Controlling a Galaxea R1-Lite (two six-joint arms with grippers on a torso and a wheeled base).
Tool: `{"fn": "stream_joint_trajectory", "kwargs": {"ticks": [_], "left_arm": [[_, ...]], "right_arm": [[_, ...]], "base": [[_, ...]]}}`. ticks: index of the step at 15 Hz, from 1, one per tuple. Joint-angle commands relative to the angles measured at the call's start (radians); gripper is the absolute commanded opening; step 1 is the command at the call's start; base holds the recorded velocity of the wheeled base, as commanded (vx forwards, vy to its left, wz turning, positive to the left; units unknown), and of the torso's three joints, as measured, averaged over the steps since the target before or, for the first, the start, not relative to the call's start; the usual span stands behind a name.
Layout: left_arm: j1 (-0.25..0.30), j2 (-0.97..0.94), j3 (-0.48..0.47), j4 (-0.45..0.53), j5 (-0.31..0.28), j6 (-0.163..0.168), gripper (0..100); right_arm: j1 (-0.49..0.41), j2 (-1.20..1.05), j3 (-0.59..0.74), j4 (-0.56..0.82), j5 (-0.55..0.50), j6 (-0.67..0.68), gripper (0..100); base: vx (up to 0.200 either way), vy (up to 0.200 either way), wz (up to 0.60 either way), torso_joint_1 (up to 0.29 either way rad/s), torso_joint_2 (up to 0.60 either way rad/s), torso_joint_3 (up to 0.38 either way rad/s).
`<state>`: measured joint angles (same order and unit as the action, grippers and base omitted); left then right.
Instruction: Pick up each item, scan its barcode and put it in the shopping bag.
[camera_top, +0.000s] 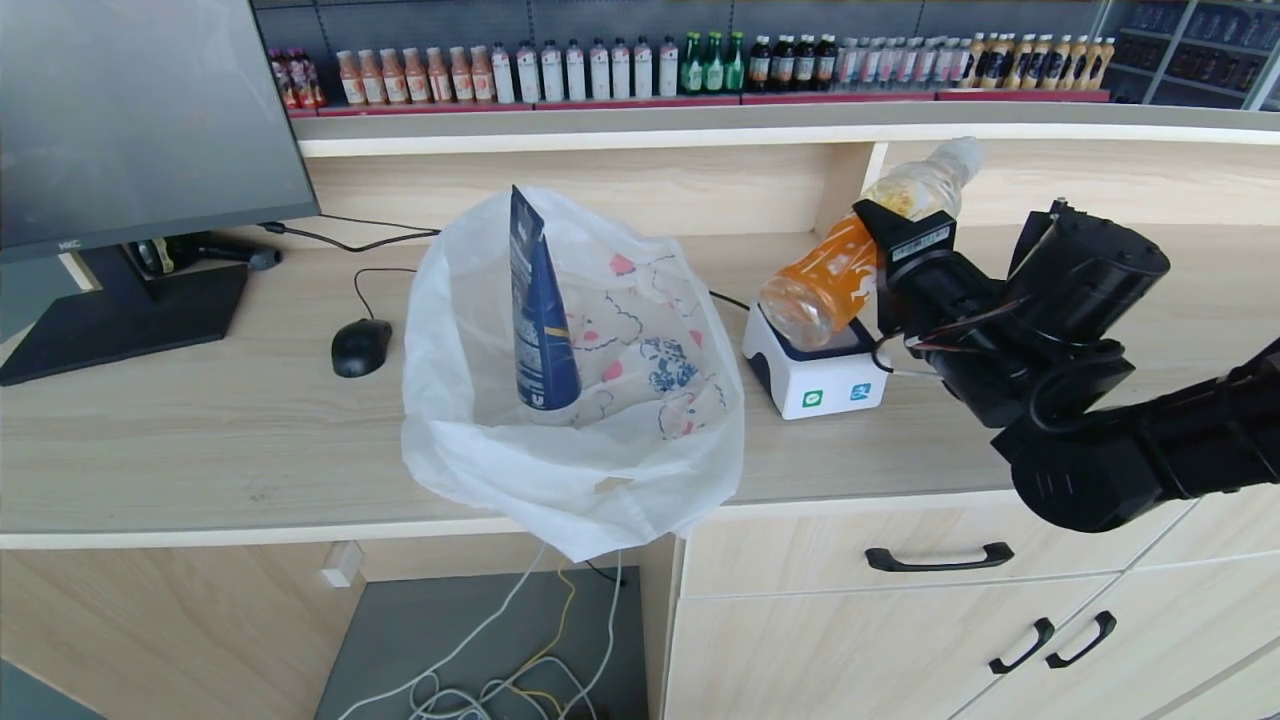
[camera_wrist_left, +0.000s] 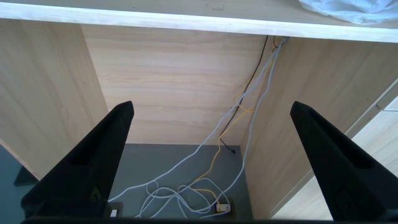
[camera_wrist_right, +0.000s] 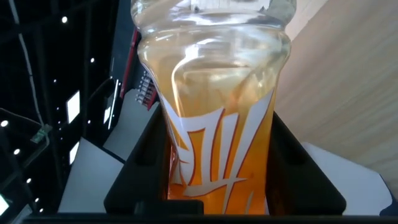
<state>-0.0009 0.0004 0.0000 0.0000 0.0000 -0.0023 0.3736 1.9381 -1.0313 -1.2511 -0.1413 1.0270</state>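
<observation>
My right gripper (camera_top: 893, 240) is shut on an orange drink bottle (camera_top: 850, 260), holding it tilted with its base just above the white barcode scanner (camera_top: 815, 375) on the counter. In the right wrist view the bottle (camera_wrist_right: 217, 124) sits between the black fingers (camera_wrist_right: 143, 168). A white shopping bag (camera_top: 570, 390) stands open at the counter's middle with a dark blue tube (camera_top: 540, 310) upright inside it. My left gripper (camera_wrist_left: 211, 162) hangs open below the counter, facing the wooden recess and loose cables.
A monitor (camera_top: 140, 110) on its stand and a black mouse (camera_top: 360, 346) occupy the counter's left. Shelves of bottles (camera_top: 690, 65) run along the back. Drawers with black handles (camera_top: 938, 558) sit below the counter at right. Cables (camera_wrist_left: 205, 180) lie on the floor under it.
</observation>
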Motion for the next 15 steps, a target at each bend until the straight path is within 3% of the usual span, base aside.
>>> {"fn": "stream_joint_trajectory", "kwargs": {"ticks": [1,15], "left_arm": [[-0.001,0.000,0.000,0.000,0.000,-0.001,100],[-0.001,0.000,0.000,0.000,0.000,-0.001,100]], "right_arm": [[0.008,0.007,0.004,0.002,0.000,-0.001,0],[0.007,-0.008,0.002,0.001,0.000,-0.002,0]], "base": [[0.000,0.000,0.00,0.000,0.00,0.000],[0.000,0.000,0.00,0.000,0.00,0.000]]}}
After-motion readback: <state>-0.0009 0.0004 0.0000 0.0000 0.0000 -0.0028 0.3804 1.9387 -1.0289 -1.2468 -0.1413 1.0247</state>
